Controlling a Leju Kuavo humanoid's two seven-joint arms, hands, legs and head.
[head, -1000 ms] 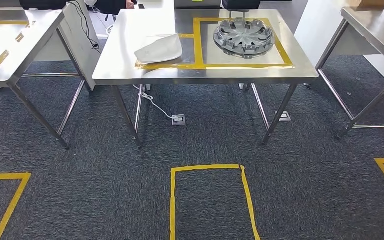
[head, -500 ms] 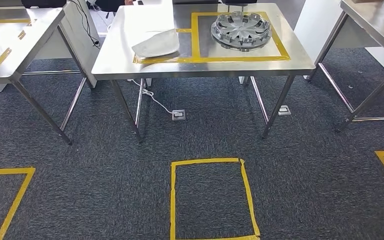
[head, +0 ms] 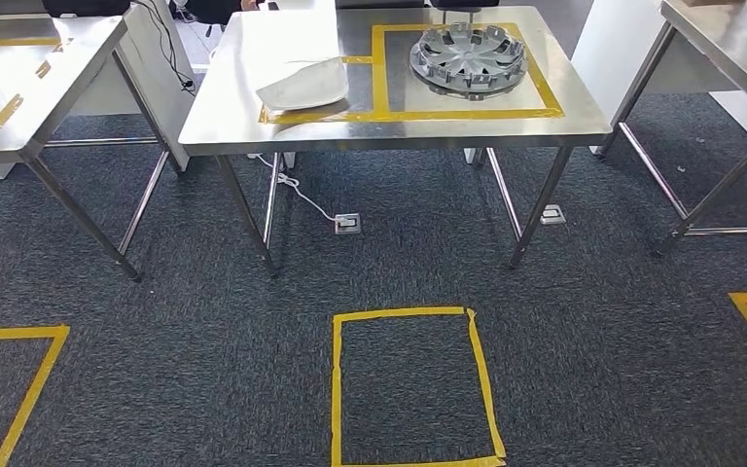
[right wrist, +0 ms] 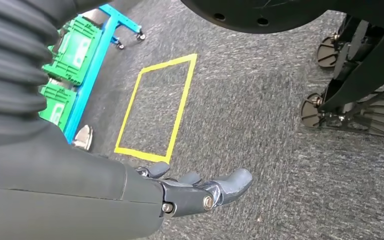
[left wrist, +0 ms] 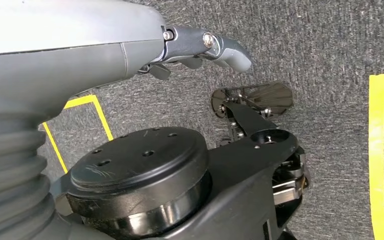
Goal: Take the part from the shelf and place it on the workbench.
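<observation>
The part (head: 469,59) lies on the steel surface (head: 243,112); left hand (left wrist: 200,47) and right hand (right wrist: 200,190) hang apparently empty, fingers loosely spread

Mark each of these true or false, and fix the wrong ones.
1. A wheel cover lies inside the yellow tape frame on the steel table. True.
2. The left hand holds a part. False: it holds nothing.
3. A white cable runs under the table to a floor socket. True.
4. The pale flat part sits on top of the wheel cover. False: it lies apart, beside the frame.
5. The right hand grips a green crate. False: it holds nothing; green crates sit on a blue rack.
</observation>
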